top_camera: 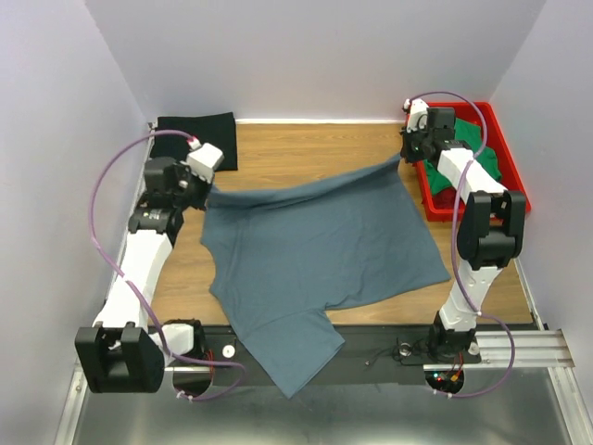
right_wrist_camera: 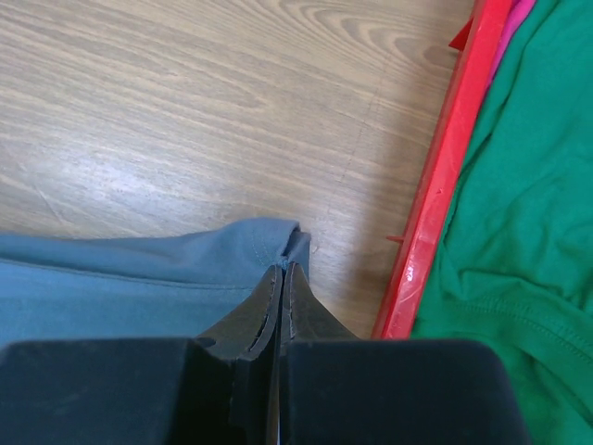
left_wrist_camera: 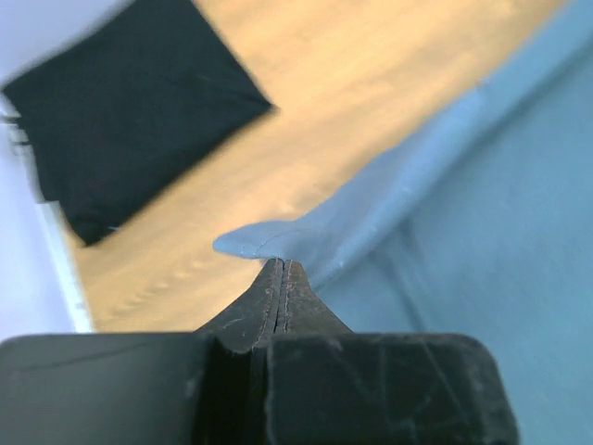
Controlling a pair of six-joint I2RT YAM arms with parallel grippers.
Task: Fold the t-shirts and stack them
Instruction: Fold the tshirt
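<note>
The slate blue-grey t-shirt (top_camera: pixel 315 250) lies spread over the middle of the table, its lower end hanging over the near edge. My left gripper (top_camera: pixel 206 190) is shut on its far left corner (left_wrist_camera: pixel 269 243). My right gripper (top_camera: pixel 406 153) is shut on its far right corner (right_wrist_camera: pixel 278 243). The far hem is stretched between them, lifted a little off the wood. A folded black t-shirt (top_camera: pixel 195 139) lies at the far left; it also shows in the left wrist view (left_wrist_camera: pixel 130 102). A green t-shirt (top_camera: pixel 484 158) lies in the red tray; it also shows in the right wrist view (right_wrist_camera: pixel 519 213). The dark red t-shirt is hidden.
The red plastic tray (top_camera: pixel 505 139) stands at the far right, its rim (right_wrist_camera: pixel 445 176) just right of my right gripper. Grey walls close in the left, far and right sides. Bare wood (top_camera: pixel 306 153) shows at the far middle.
</note>
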